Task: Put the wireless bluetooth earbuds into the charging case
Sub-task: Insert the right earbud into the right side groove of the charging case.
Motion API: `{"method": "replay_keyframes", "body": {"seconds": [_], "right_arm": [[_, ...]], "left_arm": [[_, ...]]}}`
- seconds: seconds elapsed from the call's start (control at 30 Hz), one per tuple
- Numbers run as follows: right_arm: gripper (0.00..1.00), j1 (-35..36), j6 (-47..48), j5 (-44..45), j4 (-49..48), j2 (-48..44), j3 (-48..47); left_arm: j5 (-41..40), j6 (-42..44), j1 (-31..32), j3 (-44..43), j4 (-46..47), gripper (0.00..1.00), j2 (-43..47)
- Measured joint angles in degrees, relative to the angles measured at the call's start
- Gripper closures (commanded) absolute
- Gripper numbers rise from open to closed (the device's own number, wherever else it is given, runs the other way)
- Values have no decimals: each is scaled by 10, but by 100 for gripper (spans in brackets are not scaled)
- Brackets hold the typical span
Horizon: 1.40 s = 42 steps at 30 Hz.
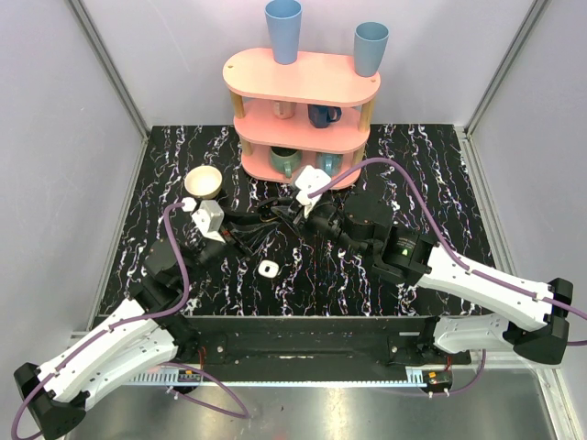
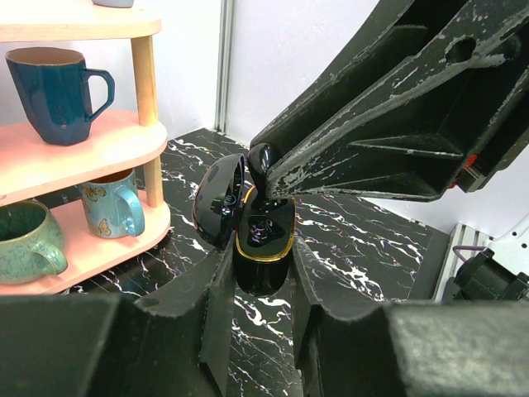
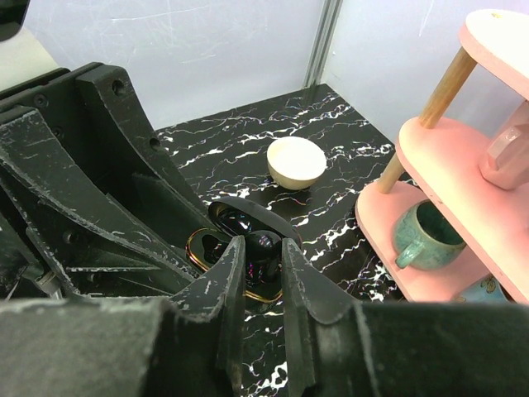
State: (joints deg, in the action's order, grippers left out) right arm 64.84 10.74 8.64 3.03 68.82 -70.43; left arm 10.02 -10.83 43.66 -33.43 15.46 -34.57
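Top external view: a black marbled surface is walled on the left, far and right sides. A cream bowl sits near the far left corner, with bare room around it. The left tool reaches rightward, pinching a glossy black charging case held off the surface, its plain black lid hinged open. A small white rounded-square piece lies alone just nearer, with open surface all around (the near half is mostly bare). From the right, the right tool is pressed together on a black earbud at the case's open mouth. A pink rack of mugs crowds the far edge.
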Motion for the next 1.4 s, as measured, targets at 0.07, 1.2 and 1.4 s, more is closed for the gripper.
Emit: {"method": "replay_keyframes", "body": {"seconds": [0.07,1.2,1.4], "right_arm": [[85,0,4,-2,1,0,0],[43,0,15,-1,25,-3,0],[39,0,10,14,19,-20,14]], "left_arm": [[0,-2,0,0,0,100,0],[-26,-1,-1,-4,-6,100,5],[-28,-1,-1,-4,9,100,5]]}}
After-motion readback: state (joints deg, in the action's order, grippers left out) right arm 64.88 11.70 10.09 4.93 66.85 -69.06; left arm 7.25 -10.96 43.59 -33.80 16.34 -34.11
